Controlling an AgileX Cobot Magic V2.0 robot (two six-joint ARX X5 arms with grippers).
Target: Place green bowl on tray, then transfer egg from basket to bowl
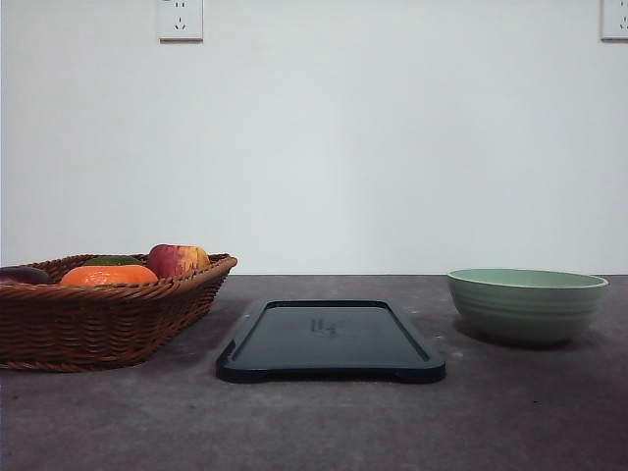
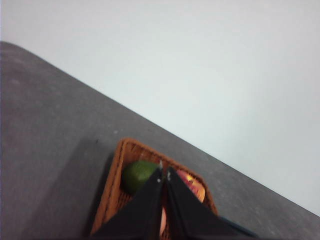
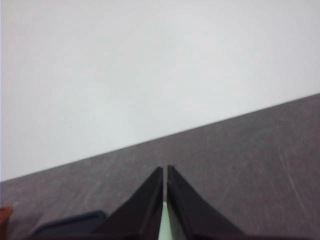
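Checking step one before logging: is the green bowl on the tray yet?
No. In the front view the green bowl sits on the table to the right of the tray, apart from it.

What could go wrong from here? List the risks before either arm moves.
1. The green bowl has a wide, sloped wall; the shut right tool must open fully, or it may slip off the rim.
2. The tray is light-looking and low; a bowl set down off-centre could catch its raised rim and tilt.
3. In the basket, fruit is piled up and no egg can be made out, so the shut left tool might grab the wrong item.
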